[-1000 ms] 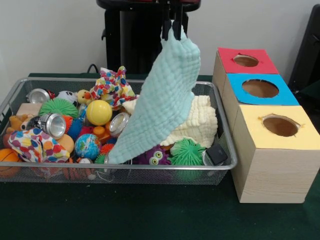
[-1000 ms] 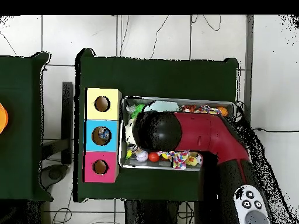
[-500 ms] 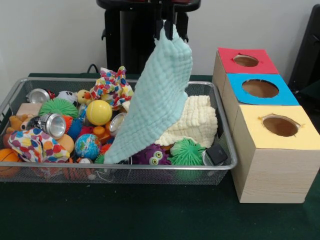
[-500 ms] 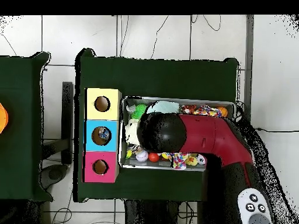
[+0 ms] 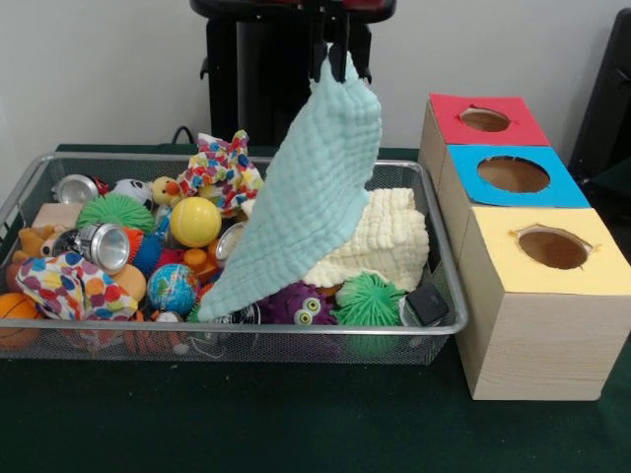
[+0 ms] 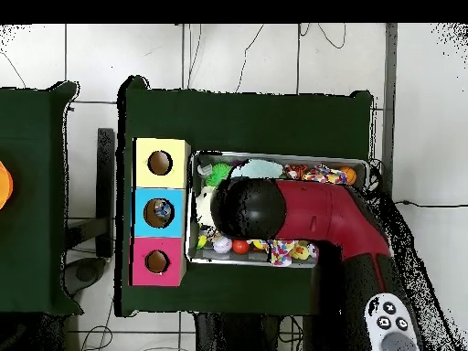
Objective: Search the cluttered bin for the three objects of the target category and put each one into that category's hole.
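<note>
Waffled mint cloth (image 5: 311, 187) — pincer-pinched (image 5: 333, 61)

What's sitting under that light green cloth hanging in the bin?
The light green cloth, pinched by the tool, drapes over a cream knitted cloth and a silver can, both partly showing. Anything deeper beneath it is hidden.

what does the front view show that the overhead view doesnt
Only the front view shows the gripper with its fingers shut on the top corner of the mint cloth, which hangs down into the bin, and the cream cloth behind it. Only the overhead view shows the red arm covering the bin's middle, and something inside the blue box's hole. Both show the wire bin and the three boxes.
</note>
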You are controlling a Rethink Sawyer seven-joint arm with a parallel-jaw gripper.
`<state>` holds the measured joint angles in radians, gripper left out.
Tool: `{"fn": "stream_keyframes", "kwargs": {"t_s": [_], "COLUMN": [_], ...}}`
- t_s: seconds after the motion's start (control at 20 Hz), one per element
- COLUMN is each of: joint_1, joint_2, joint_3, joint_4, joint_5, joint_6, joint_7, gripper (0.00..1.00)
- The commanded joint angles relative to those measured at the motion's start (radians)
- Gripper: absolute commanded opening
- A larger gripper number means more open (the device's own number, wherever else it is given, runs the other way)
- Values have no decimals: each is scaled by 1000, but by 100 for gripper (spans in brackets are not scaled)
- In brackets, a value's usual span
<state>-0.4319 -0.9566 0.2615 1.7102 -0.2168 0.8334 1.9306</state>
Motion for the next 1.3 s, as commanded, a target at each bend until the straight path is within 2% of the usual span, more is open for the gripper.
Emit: {"fn": "stream_keyframes", "kwargs": {"t_s": [0.05,0.4,0.75,0.8,1.3], "joint_1": [42,97,120,125,118], "joint_2": [44,56,64,66,76], "joint_3": [-30,-64,-92,-100,-107], "joint_4": [60,62,52,50,41], "joint_5": [24,41,56,59,54], "joint_6": [25,-5,-6,-8,-11], "joint_7": [152,188,176,169,125], "gripper": [0,0,0,100,100]}}
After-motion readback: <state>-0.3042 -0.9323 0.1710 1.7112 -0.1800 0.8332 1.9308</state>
